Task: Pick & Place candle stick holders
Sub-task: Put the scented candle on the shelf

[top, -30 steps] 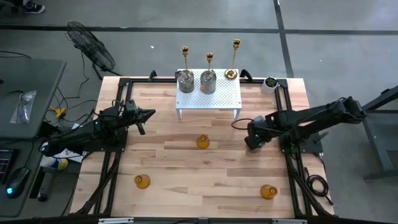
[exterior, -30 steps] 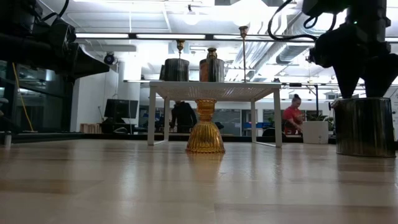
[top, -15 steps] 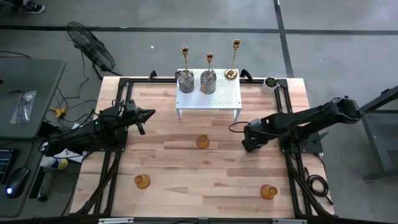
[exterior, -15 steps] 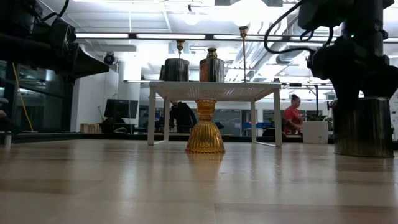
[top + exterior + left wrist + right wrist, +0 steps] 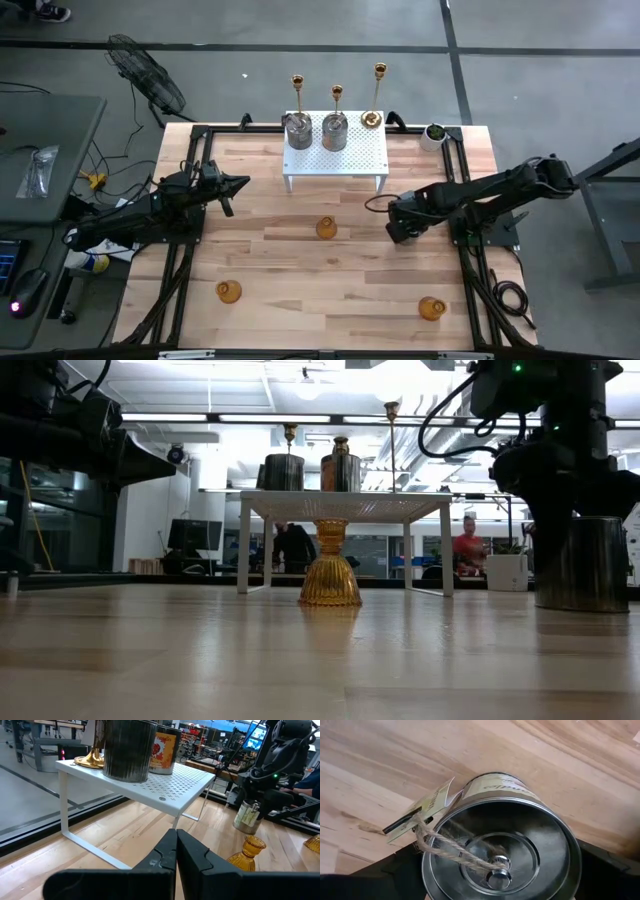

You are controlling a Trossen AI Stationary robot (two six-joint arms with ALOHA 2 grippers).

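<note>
While the right arm reaches over the table's right half, this is how things stand:

Right gripper (image 5: 402, 222): down over the third silver holder (image 5: 501, 845), one dark finger on either side of the tin; fingers spread wide, and whether they press its walls I cannot tell.
Third silver holder: upright on the wooden table (image 5: 300, 270), right of centre, a paper tag on twine hanging from its rim.
Left gripper (image 5: 243, 183): clenched and holding nothing, hanging above the table's left side, pointing toward the rack.
White rack (image 5: 345, 158): at the table's back middle, perforated top; two silver holders (image 5: 298, 131) stand on it side by side.
Gold sticks (image 5: 337, 98): three in a row along the rack's back edge.
Amber holders: one (image 5: 326, 229) in front of the rack near mid-table, one (image 5: 229, 292) front left, one (image 5: 431, 308) front right.
Plant (image 5: 434, 134): small white pot, back right corner.
Background: people (image 5: 467, 546) well behind the table, seen in the low view.
</note>
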